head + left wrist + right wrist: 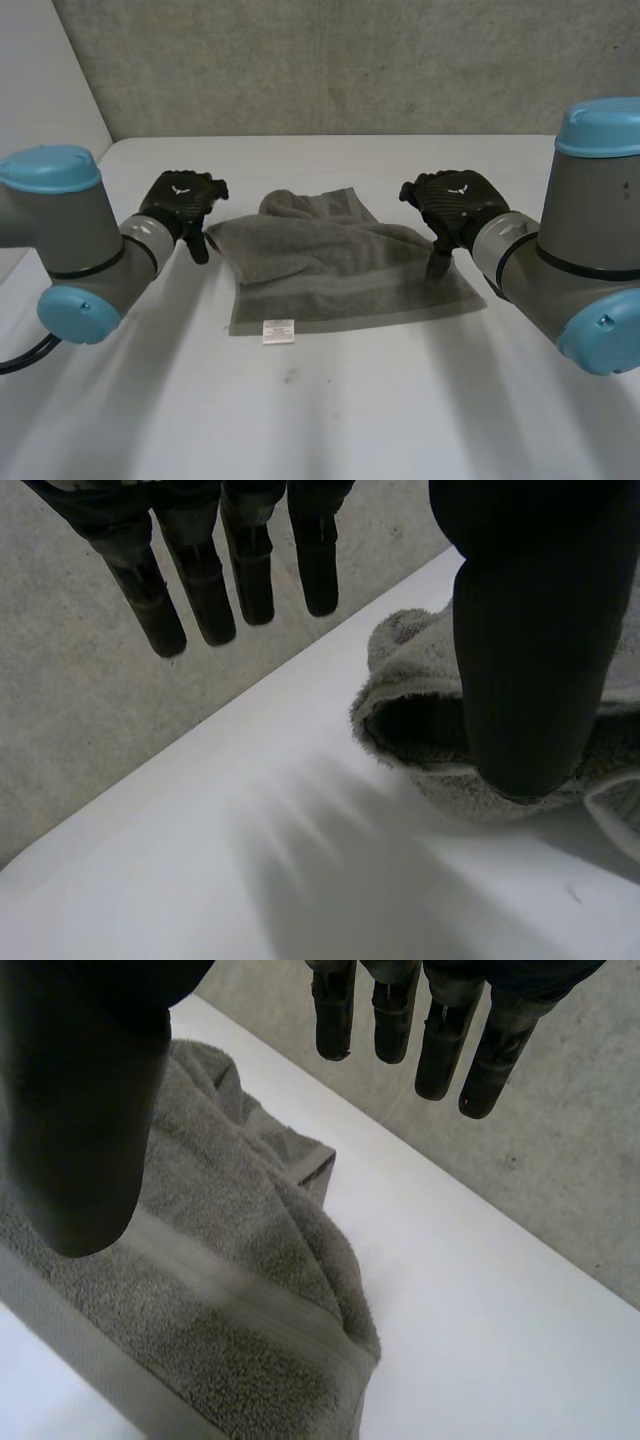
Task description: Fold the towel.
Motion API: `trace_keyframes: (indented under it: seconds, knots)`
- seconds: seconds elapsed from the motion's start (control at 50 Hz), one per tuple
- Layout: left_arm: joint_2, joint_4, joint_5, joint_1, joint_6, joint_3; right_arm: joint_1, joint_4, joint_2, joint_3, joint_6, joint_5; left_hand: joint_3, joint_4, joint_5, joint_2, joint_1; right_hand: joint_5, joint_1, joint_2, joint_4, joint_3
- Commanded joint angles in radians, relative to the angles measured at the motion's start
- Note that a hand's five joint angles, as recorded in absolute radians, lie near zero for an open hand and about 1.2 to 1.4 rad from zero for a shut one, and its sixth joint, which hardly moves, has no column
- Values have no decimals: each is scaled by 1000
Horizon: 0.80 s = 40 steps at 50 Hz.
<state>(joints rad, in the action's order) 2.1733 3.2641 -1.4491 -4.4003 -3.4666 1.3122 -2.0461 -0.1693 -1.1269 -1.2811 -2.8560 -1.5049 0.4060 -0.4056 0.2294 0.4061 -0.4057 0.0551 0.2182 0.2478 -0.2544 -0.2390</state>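
A grey towel [330, 262] lies rumpled in the middle of the white table [330, 400], with a white label at its near edge. My left hand [180, 205] hovers beside the towel's left edge, fingers [205, 585] straight and apart from the thumb, which hangs over a loose fold of towel [420, 720]. Above the towel's right side my right hand [455, 205] is open too, its thumb pointing down at the cloth. In the right wrist view the towel [230, 1260] lies under the thumb while the fingers [440, 1045] stay straight, holding nothing.
The table's far edge [330, 137] meets a grey speckled wall behind the towel. Bare white tabletop spreads in front of the towel and to both sides.
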Motion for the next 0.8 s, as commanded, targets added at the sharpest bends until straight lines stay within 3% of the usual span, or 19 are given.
trace_keyframes:
  seconds: [0.02,0.16,0.4,0.44,0.5,0.58,0.72,0.8]
  knots:
    - [34,62,-1,2,3,2,3,7,25,-3,4,2,163,-163,165,163,-163,-55,-44,-73,80,64]
    - [63,109,-2,4,9,4,1,24,52,-12,6,3,315,-316,317,315,-315,-55,-44,-73,80,64]
    - [85,121,-1,22,11,10,20,59,163,-18,50,6,354,-354,356,353,-354,-55,-44,-73,80,64]
    - [95,131,-1,24,14,7,26,71,173,-24,63,9,564,-564,566,564,-564,-48,-36,-66,73,57]
    - [100,141,-2,25,15,9,27,100,176,-46,72,12,662,-662,664,662,-662,-1,11,-19,26,10]
    - [103,166,-2,36,20,13,14,142,165,-79,67,47,989,-990,991,989,-990,72,84,54,-48,-63]
    - [71,169,-7,42,18,19,-32,145,147,-95,40,104,990,-991,992,990,-991,228,239,209,-203,-218]
    - [-31,172,-7,42,18,51,-83,146,144,-87,-9,112,990,-991,992,990,-991,343,354,325,-318,-333]
